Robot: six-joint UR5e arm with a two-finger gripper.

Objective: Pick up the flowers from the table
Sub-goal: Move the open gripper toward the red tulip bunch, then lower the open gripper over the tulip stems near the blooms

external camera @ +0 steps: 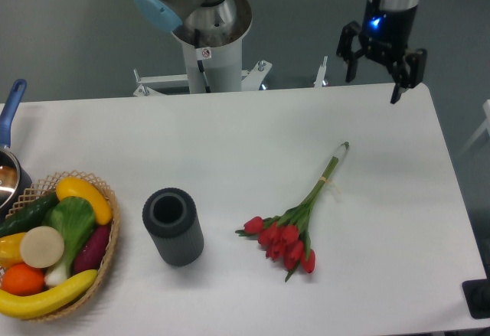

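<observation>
The flowers (295, 225), a tied bunch of red tulip buds on long green stems, lie flat on the white table (230, 137), right of centre. Their buds point toward the front edge and the stem ends toward the back right. My gripper (373, 85) hangs open above the table's back right corner, well behind the stem ends. Nothing sits between its fingers.
A dark grey cylinder vase (173, 226) stands left of the flowers. A wicker basket (107, 256) of vegetables and fruit sits at the front left, with a blue-handled pot (9, 160) behind it. The robot base (210, 37) rises behind the table's back edge.
</observation>
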